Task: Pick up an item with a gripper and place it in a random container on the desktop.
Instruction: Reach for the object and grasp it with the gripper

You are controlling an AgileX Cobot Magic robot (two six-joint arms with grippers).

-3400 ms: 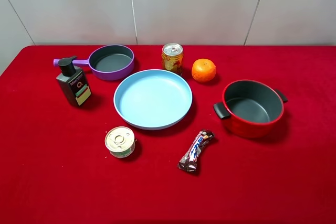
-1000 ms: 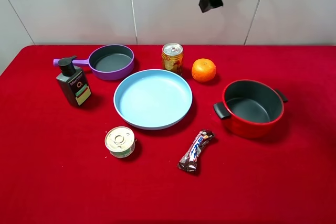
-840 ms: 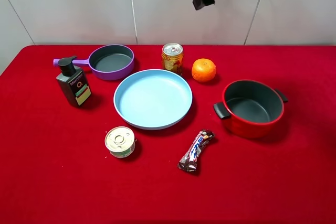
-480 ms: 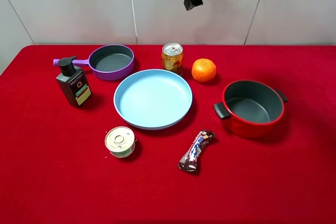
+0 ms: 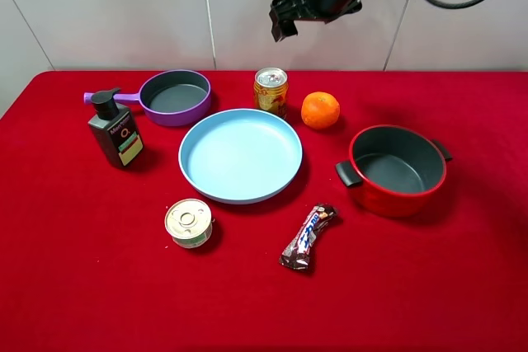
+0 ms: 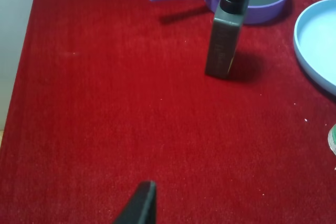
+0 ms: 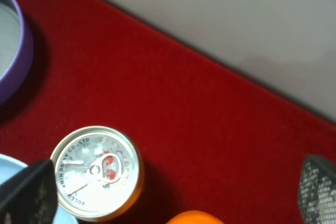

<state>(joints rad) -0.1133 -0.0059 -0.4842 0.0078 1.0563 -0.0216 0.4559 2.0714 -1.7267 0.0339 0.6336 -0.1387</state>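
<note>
Golden-amber drink can [image 5: 271, 91] with a silver pull-tab top stands upright at the back of the red cloth-covered table [image 5: 74, 286]. It is just behind the rim of the light blue round plate [image 5: 240, 156], with the round orange fruit [image 5: 320, 110] right beside it. High above it hangs the black right gripper [image 5: 282, 24], jaws spread wide and holding nothing. Over to the right sits the round red pot [image 5: 396, 197], well apart from the can. On the left are a purple long-handled pan [image 5: 175, 96] and a dark pump bottle [image 5: 115, 131]. Up front lie a short flat tin [image 5: 189, 222] and a wrapped candy bar [image 5: 307, 237]. Of the left gripper [image 6: 142, 205] only one dark fingertip shows, so I can't tell how its jaws stand.
</note>
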